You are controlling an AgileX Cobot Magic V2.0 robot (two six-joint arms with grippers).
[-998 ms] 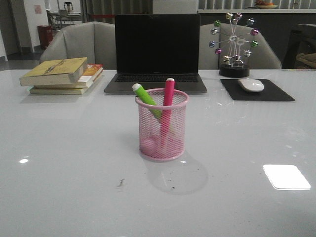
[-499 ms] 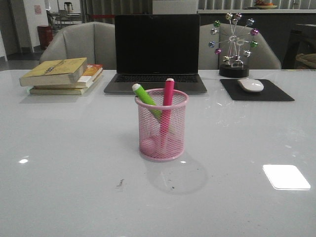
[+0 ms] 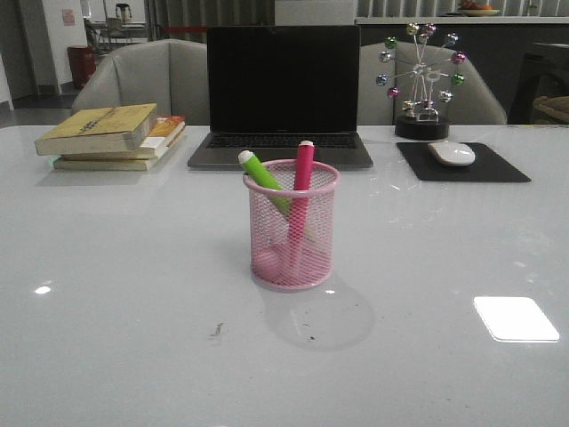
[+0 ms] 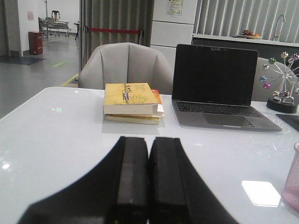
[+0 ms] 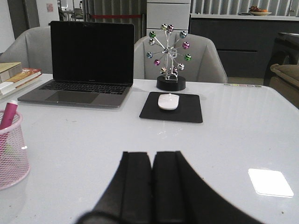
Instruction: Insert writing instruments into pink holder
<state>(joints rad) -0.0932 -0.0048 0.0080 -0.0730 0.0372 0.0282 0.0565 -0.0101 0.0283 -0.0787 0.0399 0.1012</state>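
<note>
The pink holder (image 3: 292,227) stood near the middle of the white surface (image 3: 116,294), in front of the laptop (image 3: 283,93). Both pens were already inside it: the green pen (image 3: 263,181) leaned to the left, and the pink pen (image 3: 300,200) stood almost upright beside it, each tip above the rim. The task therefore looked finished, with nothing left to insert. The left hand (image 4: 148,179) was pressed together and held nothing, and the right hand (image 5: 153,184) was the same; both hung above the surface, well apart from the holder. The glossy surface also carried a stack of books (image 3: 111,135), a mouse (image 3: 452,153) on a black pad (image 3: 462,163), and a small wheel ornament (image 3: 421,80). Grey chairs (image 3: 147,84) stood behind it in an office-like room.
</note>
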